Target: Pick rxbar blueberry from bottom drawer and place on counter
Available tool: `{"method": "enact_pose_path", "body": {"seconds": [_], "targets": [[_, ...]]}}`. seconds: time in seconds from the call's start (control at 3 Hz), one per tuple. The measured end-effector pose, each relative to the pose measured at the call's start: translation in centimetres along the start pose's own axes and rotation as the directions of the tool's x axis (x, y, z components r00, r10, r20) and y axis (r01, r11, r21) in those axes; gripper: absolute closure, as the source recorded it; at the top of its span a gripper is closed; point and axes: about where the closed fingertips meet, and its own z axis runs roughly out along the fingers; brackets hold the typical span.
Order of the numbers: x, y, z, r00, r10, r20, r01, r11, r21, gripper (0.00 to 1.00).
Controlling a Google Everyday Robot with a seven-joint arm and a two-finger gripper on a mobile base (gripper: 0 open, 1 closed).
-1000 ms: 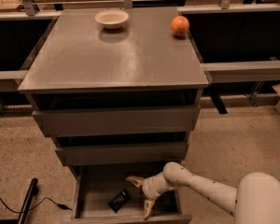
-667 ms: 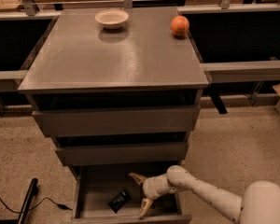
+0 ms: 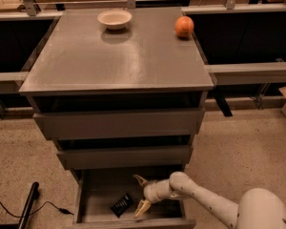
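The bottom drawer is pulled open below the two wider drawers. The rxbar blueberry, a small dark bar with white print, lies flat on the drawer floor left of centre. My gripper is inside the drawer, just right of the bar and apart from it. Its two pale fingers are spread open, one up at the back and one down near the drawer front, with nothing between them. The counter is the broad grey top of the cabinet above.
A white bowl sits at the counter's back middle. An orange fruit sits at its back right corner. A black bar and cable lie on the floor left of the cabinet. My white arm reaches in from the lower right.
My gripper has moved left inside the drawer, closer to the bar. The bar has not moved.
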Motion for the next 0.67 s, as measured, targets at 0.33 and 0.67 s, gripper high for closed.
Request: {"method": "enact_pose_path", "body": {"seconds": [0.33, 0.67], "targets": [[2.6, -0.8, 2.3, 0.992, 0.121, 0.026, -0.121, 0.9924, 0.019, 0.0], [4.0, -1.3, 3.4, 0.987, 0.16, 0.015, -0.161, 0.9863, 0.037, 0.0]]}}
